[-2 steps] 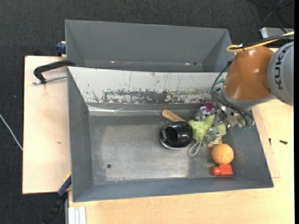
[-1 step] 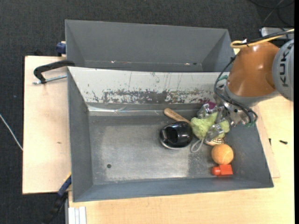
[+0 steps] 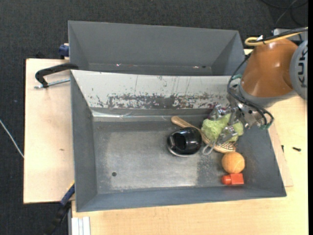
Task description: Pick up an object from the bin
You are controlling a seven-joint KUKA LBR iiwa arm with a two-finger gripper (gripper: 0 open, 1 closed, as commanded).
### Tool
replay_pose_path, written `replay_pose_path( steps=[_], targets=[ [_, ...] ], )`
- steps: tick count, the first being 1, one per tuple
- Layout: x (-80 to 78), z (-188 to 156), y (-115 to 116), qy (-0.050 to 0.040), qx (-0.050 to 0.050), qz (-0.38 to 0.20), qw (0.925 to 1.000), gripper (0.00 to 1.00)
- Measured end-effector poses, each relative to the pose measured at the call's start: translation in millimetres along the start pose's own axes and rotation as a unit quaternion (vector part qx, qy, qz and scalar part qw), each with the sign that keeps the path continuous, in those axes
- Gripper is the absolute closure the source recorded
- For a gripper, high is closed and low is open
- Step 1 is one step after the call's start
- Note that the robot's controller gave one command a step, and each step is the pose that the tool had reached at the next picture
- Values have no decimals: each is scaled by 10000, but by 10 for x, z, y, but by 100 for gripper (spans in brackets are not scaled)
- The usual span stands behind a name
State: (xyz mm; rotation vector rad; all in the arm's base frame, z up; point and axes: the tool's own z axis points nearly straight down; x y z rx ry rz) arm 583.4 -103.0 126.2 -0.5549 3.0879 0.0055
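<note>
Rightward, the gripper (image 3: 234, 117) hangs over a crumpled green lump (image 3: 215, 128).

The grey bin (image 3: 137, 155) holds a black glossy object (image 3: 184, 142), green lump (image 3: 215, 128), orange ball (image 3: 233, 162) and red block (image 3: 234, 179).

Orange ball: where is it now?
Camera view, right side of the bin floor: the orange ball sits just above the red block, below the green lump.

Dark, coarse carpet (image 3: 146, 4) lies behind the grey bin (image 3: 146, 45) and off to its left, near black throughout. In front of the bin runs a pale wooden tabletop (image 3: 195, 219) — evenly lit — continuing along the bin's right side.
</note>
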Motion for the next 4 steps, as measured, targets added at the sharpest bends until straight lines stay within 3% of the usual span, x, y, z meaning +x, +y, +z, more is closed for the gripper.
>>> replay_pose_path(
  steps=[4],
  targets=[
    [-16, -522, -5, -15, 27, 6, 10000, 100]
  ],
)
